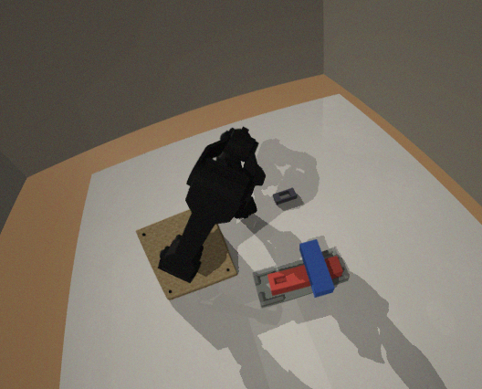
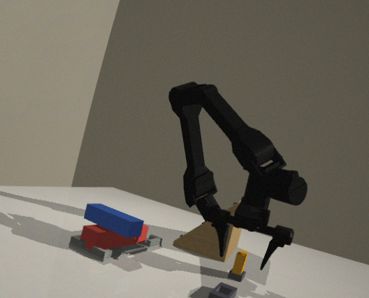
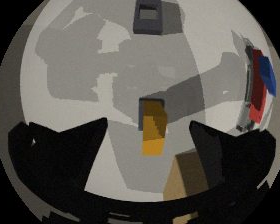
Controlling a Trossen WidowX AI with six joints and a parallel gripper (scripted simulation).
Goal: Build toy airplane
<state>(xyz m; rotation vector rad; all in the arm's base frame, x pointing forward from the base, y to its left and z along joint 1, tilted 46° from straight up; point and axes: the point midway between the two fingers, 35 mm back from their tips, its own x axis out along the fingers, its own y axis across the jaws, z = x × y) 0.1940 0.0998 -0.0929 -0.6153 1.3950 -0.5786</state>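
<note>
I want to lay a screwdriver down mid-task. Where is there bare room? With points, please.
Likely the sheet right of the dark hollow holder (image 1: 277, 200) (image 2: 214, 291) (image 3: 147, 27) in the top view, beyond its shadow. Crowded: around the yellow fin (image 2: 240, 263) (image 3: 154, 142), beneath the open gripper (image 2: 242, 263) (image 3: 149, 123).

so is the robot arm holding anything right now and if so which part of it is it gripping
Nothing is held: the gripper is open above the upright yellow piece.

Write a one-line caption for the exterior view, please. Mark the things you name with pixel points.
The open gripper (image 2: 242, 260) (image 3: 149, 123) hovers over the upright yellow tail fin (image 2: 240, 261) (image 3: 154, 131), the blue wing (image 1: 317, 268) (image 2: 113, 220) (image 3: 267, 75) lying across the red fuselage (image 1: 292, 278) (image 2: 99, 238) (image 3: 258, 92).
</note>
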